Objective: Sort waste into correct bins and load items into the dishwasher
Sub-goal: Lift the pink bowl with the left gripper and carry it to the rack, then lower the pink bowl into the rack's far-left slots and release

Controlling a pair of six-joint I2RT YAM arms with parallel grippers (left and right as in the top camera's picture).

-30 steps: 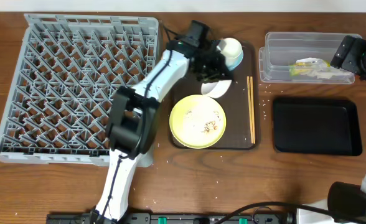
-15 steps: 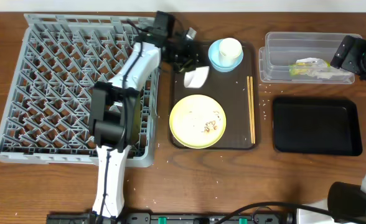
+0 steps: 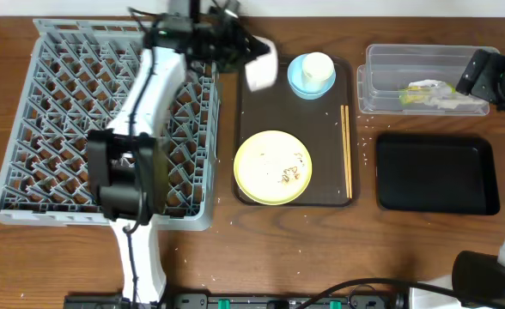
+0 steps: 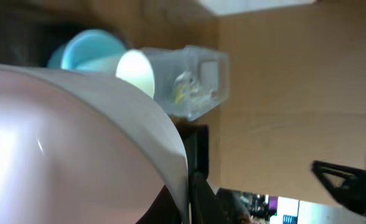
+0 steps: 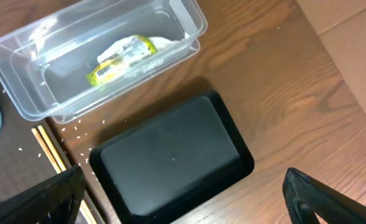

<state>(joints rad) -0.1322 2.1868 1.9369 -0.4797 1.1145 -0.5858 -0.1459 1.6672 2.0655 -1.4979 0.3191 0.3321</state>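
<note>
My left gripper (image 3: 240, 53) is shut on the rim of the white bowl (image 3: 260, 70) and holds it tilted above the far left corner of the brown tray, beside the grey dish rack (image 3: 72, 129). The bowl fills the lower left of the left wrist view (image 4: 77, 143). The white cup (image 3: 318, 65) stands in the light blue bowl (image 3: 301, 81). The pale yellow plate (image 3: 273, 167) carries food crumbs (image 3: 289, 174). The snack wrapper (image 5: 124, 56) lies in the clear tub (image 5: 21, 93). The black tray (image 5: 170, 155) holds nothing. My right gripper (image 5: 183, 205) is open. I cannot make out a paper wad.
Wooden chopsticks (image 3: 347, 150) lie along the right side of the dark brown serving tray (image 3: 330, 184). Rice crumbs (image 5: 77, 130) are scattered on the table between the tub and the black tray. The right arm (image 3: 493, 77) sits at the far right edge.
My left gripper has lifted the white bowl off the brown tray and carried it left and back towards the rack's far right corner. The right arm has not moved.
</note>
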